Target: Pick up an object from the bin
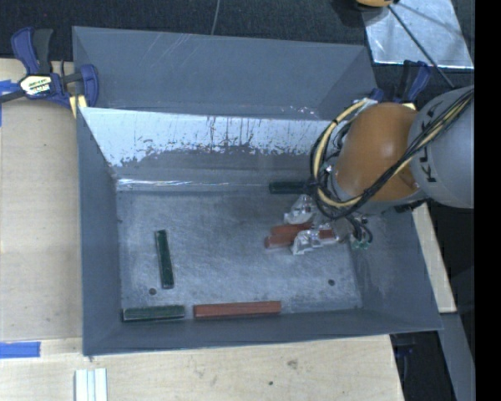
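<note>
pincer (305, 227) | fingers spread apart | over short flat reddish-brown bar (277, 239) | bin (234, 82) floor, right

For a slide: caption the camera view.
Gripper, fingers open, low over a short brown bar at the bin's right; a green bar and a long brown bar lie along the near wall.

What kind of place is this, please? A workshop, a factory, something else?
Most likely a robotics test bench for grasping trials: a grey metal bin holds loose pieces such as a green bar and a reddish-brown bar, and a robot arm has its pincer down inside it.
</note>
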Controlling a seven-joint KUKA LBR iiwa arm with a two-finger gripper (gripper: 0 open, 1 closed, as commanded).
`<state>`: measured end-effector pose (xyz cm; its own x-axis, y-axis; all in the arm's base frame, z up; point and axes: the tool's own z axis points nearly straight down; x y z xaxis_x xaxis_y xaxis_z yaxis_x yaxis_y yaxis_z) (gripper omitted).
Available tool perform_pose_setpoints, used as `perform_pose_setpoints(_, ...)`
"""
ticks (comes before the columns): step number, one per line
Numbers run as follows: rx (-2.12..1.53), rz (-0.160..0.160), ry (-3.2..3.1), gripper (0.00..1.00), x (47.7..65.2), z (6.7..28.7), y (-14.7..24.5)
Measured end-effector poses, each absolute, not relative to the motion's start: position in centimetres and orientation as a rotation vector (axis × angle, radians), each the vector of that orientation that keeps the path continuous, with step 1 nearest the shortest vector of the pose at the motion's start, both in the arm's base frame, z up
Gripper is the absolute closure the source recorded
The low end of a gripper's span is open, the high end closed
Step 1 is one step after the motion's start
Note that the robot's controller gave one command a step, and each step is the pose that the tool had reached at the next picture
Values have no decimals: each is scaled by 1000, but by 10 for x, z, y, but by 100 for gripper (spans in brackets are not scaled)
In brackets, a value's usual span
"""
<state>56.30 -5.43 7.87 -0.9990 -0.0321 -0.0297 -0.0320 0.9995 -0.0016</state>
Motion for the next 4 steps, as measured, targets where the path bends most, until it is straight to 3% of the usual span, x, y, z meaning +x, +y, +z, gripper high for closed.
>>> perform_pose_setpoints(2,-50,-1,3113,100,563,80,-54)
perform_pose_setpoints(3,-205,-3,3120,100,596,108,-67)
perform_pose_setpoints(4,-215,0,3130,100,615,212,-53)
